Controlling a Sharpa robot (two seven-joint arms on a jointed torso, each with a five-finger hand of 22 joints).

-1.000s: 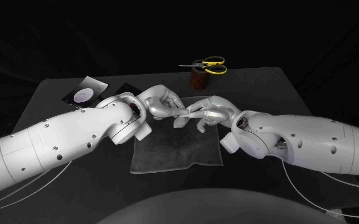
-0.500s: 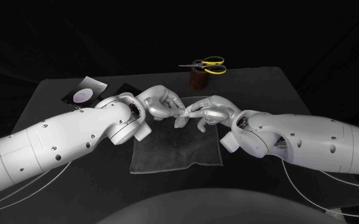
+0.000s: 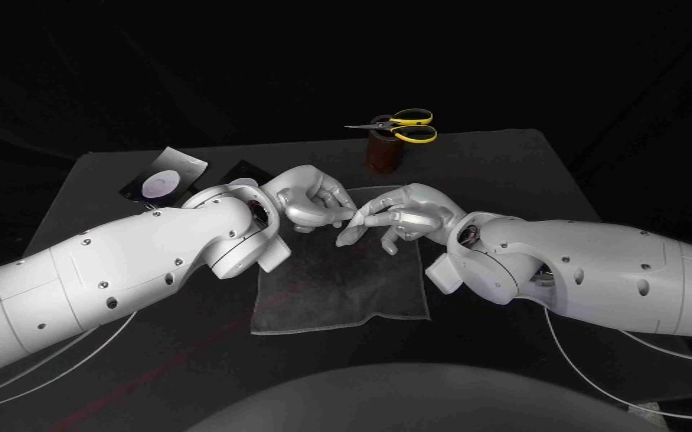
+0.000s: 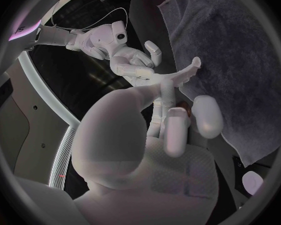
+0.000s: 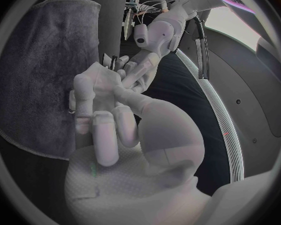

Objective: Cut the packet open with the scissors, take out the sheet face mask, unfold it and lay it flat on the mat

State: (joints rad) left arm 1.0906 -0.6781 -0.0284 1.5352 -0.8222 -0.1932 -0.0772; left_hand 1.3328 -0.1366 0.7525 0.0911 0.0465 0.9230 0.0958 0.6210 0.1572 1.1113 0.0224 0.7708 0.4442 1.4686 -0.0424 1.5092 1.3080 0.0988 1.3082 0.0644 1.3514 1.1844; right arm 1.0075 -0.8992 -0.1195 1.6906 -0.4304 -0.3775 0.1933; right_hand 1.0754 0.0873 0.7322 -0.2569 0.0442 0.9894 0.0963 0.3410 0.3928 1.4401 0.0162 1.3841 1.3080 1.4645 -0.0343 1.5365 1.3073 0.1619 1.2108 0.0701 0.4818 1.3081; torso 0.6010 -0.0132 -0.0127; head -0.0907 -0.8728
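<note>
Both hands hover close together over the far edge of the grey mat (image 3: 343, 287). My left hand (image 3: 309, 200) has its fingers loosely bent, their tips toward my right hand (image 3: 398, 218), whose thumb and finger are pinched together above the mat. I see a thin pale piece between the fingertips of the two hands. In the left wrist view the left hand (image 4: 172, 120) reaches toward the right hand (image 4: 135, 65) above the mat (image 4: 240, 60). The right wrist view shows the right hand (image 5: 109, 115) facing the left hand (image 5: 137, 67). The dark packet (image 3: 162, 181) with a pale round mark lies at the table's back left. The yellow-handled scissors (image 3: 400, 126) stand in a brown holder (image 3: 384, 155).
A second dark flat piece (image 3: 245, 170) lies just behind my left hand. Bare black table (image 3: 490, 167) surrounds the mat, with free room at the back right. Both forearms flank the mat's sides.
The fingertips of the two hands were touching; now the left hand's fingers have opened slightly. Nothing else has moved.
</note>
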